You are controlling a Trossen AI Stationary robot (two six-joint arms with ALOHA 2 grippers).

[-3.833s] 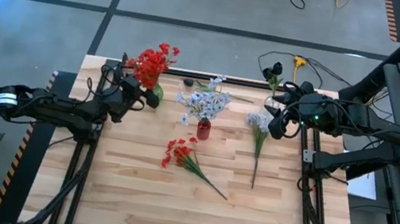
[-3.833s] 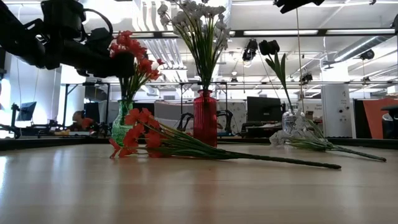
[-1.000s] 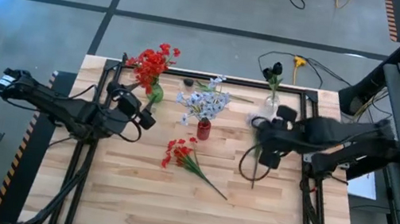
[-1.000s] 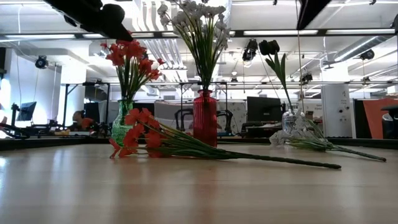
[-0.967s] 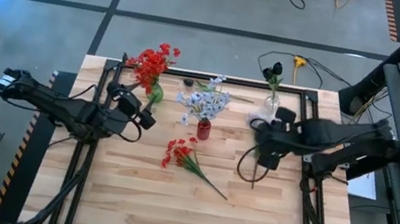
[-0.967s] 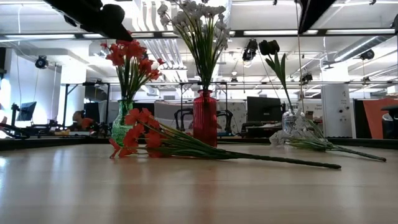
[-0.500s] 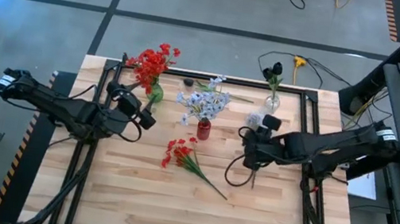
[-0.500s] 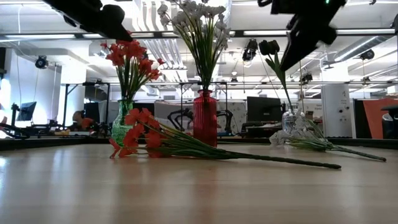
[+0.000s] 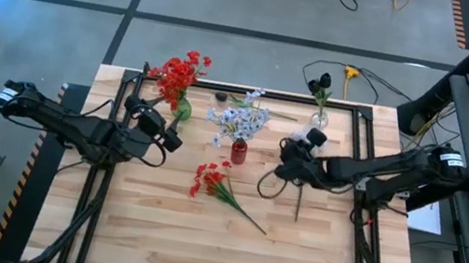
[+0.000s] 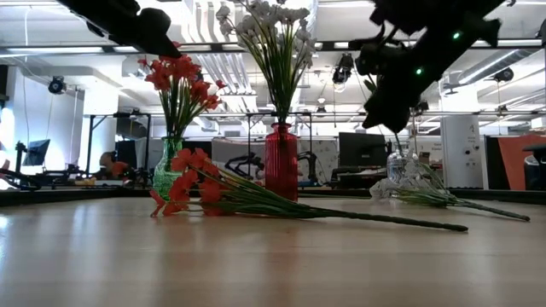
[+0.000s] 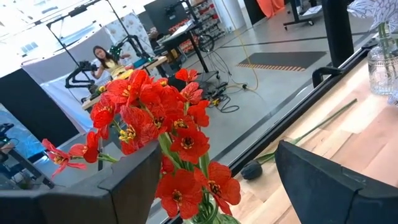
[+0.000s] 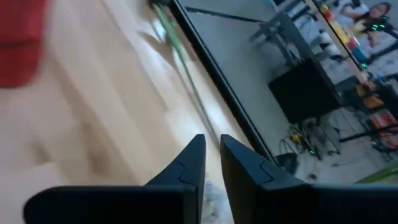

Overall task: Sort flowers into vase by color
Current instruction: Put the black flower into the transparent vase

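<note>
right pincer (image 9: 286,168) nearly closed, empty, above tabletop (image 9: 162,233) beside pale flower stem (image 9: 300,191). left pincer (image 9: 169,138) wide, near green vase's red flowers (image 9: 178,73). loose red flowers (image 9: 210,180) lie mid-table.

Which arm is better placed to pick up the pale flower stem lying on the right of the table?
Right. The right gripper hangs at the pale flower stem, while the left gripper waits across the table near the green vase.
</note>
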